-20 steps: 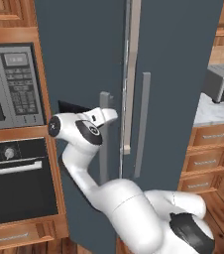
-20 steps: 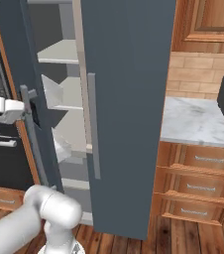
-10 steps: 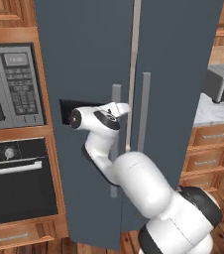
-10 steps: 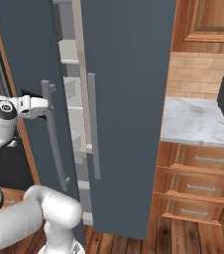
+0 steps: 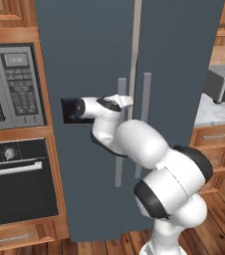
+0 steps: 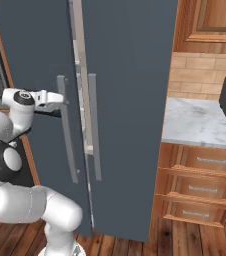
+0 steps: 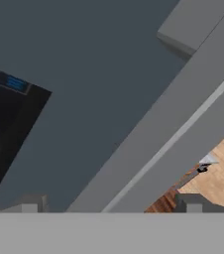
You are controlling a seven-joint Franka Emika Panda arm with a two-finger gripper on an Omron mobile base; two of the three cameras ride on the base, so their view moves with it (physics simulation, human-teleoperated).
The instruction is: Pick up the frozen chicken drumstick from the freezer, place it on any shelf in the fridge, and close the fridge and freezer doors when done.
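1. While the gripper (image 6: 55, 96) is sitting close against the freezer door (image 5: 84, 50), just beside its handle (image 5: 118, 169), the door is looking nearly shut. A thin pale gap (image 6: 86, 131) is showing between it and the fridge door (image 5: 184, 50) in the right base view.
2. The fingers (image 7: 29, 204) are standing spread wide and grasping nothing. In the hand view they are framing bare door panel and the slanting handle.
3. The drumstick is hidden behind the doors, so I cannot tell which half it is lying in or whether it is resting on a shelf.
4. Judging by the doors, the job is nearing its end, with the last push on the freezer door being the step in hand.
5. The main risk is the door stopping short of its seal. The arm is reaching from well to one side, and a push that is sliding along the panel rather than driving into it would leave the gap standing.
6. A spread finger could catch behind the handle as the hand is moving off. That would drag the door back open.
7. The elbow is bulging out low in front of both doors. A careless swing there could knock the fridge door, or hit the oven (image 5: 20, 184) to the left.
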